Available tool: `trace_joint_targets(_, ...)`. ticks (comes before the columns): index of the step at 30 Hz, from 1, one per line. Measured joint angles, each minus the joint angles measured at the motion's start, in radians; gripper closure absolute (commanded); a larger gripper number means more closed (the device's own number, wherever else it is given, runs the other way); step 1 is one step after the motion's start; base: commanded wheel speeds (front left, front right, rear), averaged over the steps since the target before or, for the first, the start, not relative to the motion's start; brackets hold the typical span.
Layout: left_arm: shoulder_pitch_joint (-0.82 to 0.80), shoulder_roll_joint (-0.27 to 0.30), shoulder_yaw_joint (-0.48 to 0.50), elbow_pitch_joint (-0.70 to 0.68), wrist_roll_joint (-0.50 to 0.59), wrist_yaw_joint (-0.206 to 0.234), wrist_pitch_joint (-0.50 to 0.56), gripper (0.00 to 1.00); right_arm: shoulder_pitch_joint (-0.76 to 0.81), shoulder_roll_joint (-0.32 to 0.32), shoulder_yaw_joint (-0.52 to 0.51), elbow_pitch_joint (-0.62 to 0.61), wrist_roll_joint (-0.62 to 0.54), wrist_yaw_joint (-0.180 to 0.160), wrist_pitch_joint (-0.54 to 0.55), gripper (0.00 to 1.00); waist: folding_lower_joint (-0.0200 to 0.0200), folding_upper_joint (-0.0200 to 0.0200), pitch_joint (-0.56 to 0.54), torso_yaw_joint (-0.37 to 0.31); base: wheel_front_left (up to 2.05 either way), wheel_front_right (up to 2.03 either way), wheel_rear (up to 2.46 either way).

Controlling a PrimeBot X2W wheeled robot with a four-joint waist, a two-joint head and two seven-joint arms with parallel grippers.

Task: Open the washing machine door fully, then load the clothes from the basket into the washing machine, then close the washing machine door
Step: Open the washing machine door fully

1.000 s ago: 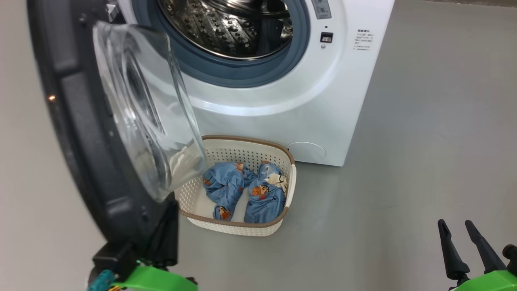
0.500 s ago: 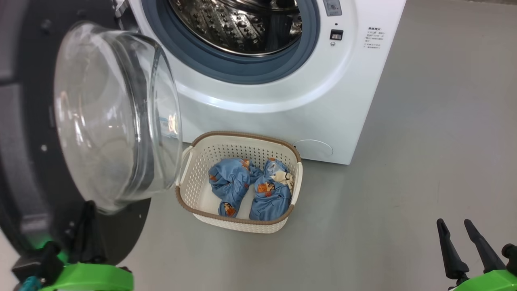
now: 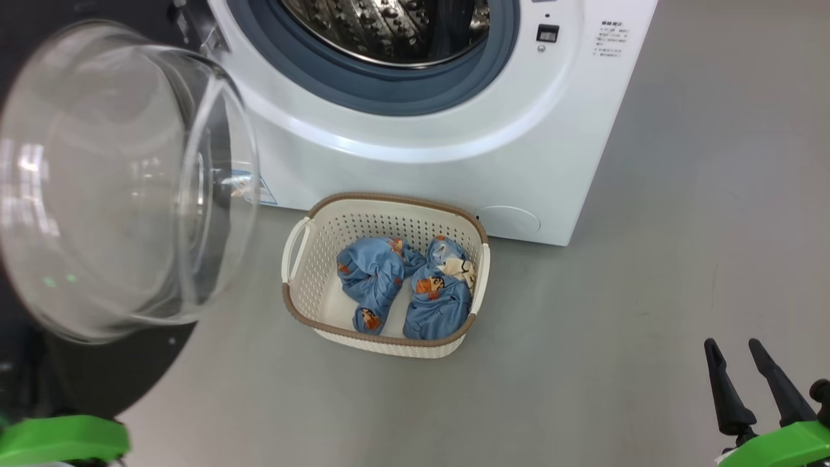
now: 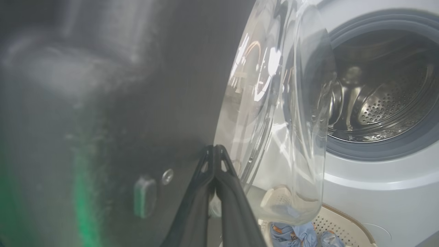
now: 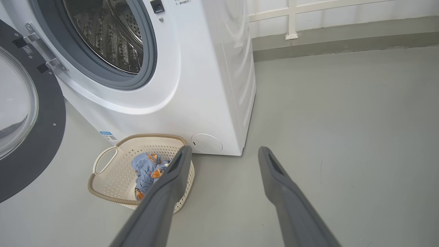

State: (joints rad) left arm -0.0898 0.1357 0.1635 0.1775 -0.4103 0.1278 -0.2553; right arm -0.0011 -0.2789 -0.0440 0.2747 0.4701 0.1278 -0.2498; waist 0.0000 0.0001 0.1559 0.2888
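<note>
My left gripper (image 4: 215, 148) has its two long dark fingers pressed together, tips touching. My right gripper (image 3: 733, 344) sits low at my right side, its fingers pointing forward and held well apart.

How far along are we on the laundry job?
Done: the door looks wide open, drum exposed. In hand: the left gripper, shut, sits by the door's inner face; right gripper open. Left: the clothes lie in the basket, so loading and closing remain.

Laundry rm: washer (image 3: 421, 168), basket (image 3: 395, 196).
</note>
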Motion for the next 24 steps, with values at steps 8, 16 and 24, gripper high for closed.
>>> trace_joint_targets(8, -0.062, 0.038, 0.105, 0.067, 0.003, -0.005, 0.000, 1.00, -0.023, -0.005, -0.001, -0.004, -0.002, 0.000, 0.000, 0.00, 0.0000, 0.0000, 0.040, 0.000, 0.00, 0.00, 0.00)
trace_joint_targets(16, -0.157, 0.073, 0.209, 0.162, 0.019, -0.027, 0.000, 1.00, -0.062, -0.016, -0.004, -0.012, -0.002, 0.000, 0.000, 0.00, 0.0000, 0.0000, 0.092, 0.003, 0.00, 0.00, 0.00)
trace_joint_targets(24, -0.256, 0.116, 0.309, 0.274, 0.041, -0.058, 0.000, 1.00, -0.099, -0.033, -0.004, -0.020, -0.002, 0.000, 0.000, 0.00, 0.0001, 0.0000, 0.155, 0.005, 0.00, 0.00, 0.00)
